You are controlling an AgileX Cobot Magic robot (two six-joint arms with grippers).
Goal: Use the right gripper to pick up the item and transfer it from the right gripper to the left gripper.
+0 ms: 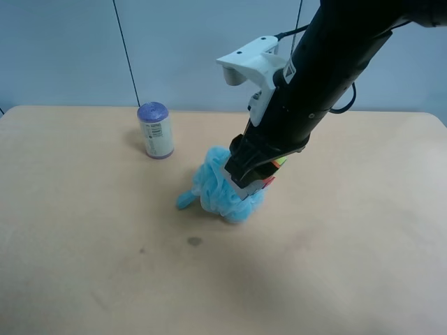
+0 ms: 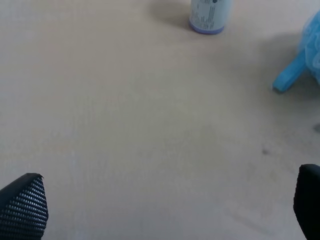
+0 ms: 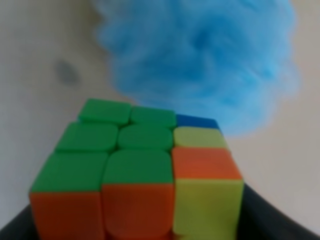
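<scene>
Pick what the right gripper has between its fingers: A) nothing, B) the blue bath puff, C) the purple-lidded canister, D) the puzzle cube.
D: in the right wrist view the puzzle cube sits between the dark fingers of the right gripper, the puff lying beyond it.

Green, orange, yellow, blue cube (image 3: 135,170); blue puff (image 3: 200,55); white, purple-lidded canister (image 1: 156,131).

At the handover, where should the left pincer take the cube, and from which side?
Probably by the green end of the cube, which sticks out past the right pincer. Close on two opposite flat sides there: they look square and bare, while the other end sits in the right pincer's hold. Come in from the side away from the right pincer; the puff lies well below the cube.
</scene>
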